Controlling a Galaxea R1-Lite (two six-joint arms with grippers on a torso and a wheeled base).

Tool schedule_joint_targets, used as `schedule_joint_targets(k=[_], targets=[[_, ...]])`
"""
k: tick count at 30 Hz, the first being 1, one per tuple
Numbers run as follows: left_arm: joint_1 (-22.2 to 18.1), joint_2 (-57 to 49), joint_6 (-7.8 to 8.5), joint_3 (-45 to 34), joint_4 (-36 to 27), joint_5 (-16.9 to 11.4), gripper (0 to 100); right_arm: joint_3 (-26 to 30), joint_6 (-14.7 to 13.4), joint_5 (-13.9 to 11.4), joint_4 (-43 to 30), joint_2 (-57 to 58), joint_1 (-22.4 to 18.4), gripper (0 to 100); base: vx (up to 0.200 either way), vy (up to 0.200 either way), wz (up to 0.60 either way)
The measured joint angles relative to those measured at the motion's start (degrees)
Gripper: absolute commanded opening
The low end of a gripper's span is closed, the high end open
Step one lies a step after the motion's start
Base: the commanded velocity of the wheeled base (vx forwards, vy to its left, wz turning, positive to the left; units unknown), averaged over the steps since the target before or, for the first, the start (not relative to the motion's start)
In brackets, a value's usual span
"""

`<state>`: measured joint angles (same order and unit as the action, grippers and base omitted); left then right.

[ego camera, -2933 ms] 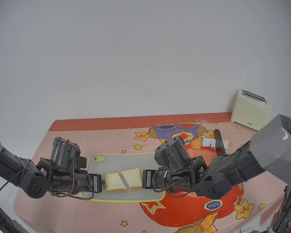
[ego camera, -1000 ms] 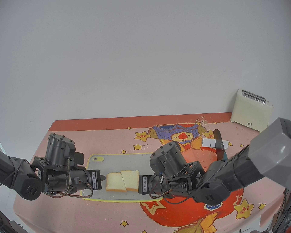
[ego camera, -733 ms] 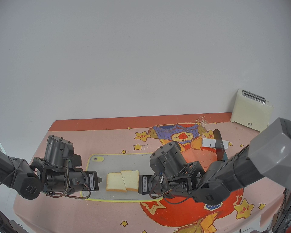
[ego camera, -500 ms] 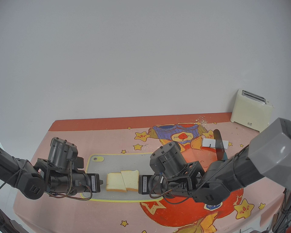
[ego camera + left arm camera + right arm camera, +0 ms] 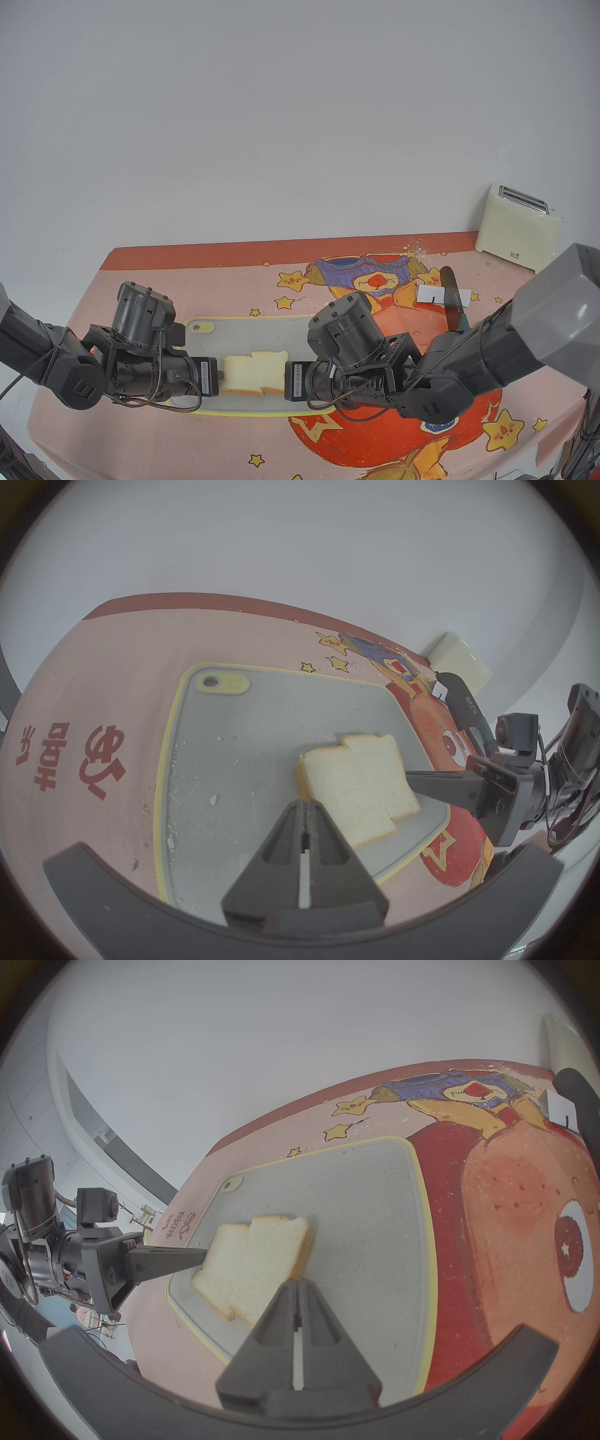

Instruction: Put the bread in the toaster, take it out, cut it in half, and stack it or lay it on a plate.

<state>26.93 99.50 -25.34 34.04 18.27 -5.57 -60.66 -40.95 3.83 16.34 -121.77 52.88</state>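
2 white bread halves (image 5: pixel 255 374) lay apart 2.9 s ago; now they lie edge to edge on the grey, yellow-rimmed cutting board (image 5: pixel 250 331), squeezed btwn L hand (image 5: pixel 215 377) & R hand (image 5: pixel 288 382). Both hands are closed, holding nothing, tips at the crusts. L hand backed off, then returned. Stack not yet formed; plating prob. left.

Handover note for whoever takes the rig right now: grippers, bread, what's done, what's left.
Left gripper: shut, tip at the edge of the left bread half.
Right gripper: shut, tip at the edge of the right bread half.
Halves lie edge to edge on the cutting board; knife lies on the table near the toaster.
Done: bread cut in two.
Left: finish stacking, or lay the halves on a plate.
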Motion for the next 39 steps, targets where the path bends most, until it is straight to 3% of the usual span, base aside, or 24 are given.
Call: schedule_joint_targets(k=[12,19,25,28,39], targets=[[0.4,0.2,-0.33,0.3,0.2,-0.4,0,-0.1,0.0,0.0,0.0,-0.6,0.0,0,0.0,0.0,0.0],[1.0,-0.2,-4.02,2.0,0.4,-1.6,0,-0.1,0.0,0.0,0.2,-0.9,0.1,0,0.0,0.0,0.0],[2.1,-0.3,-5.34,2.9,2.7,-2.3,0,-0.1,0.0,0.0,0.2,-1.0,0.3,0,0.0,0.0,0.0],[2.9,-0.2,-7.14,3.0,5.6,-2.3,0,-0.1,0.0,0.0,0.2,-1.1,0.4,0,0.0,0.0,0.0],[5.1,2.2,-9.22,2.6,12.8,-2.4,0,0.0,0.0,-0.1,0.1,-0.9,1.2,0,0.0,0.0,0.0]])
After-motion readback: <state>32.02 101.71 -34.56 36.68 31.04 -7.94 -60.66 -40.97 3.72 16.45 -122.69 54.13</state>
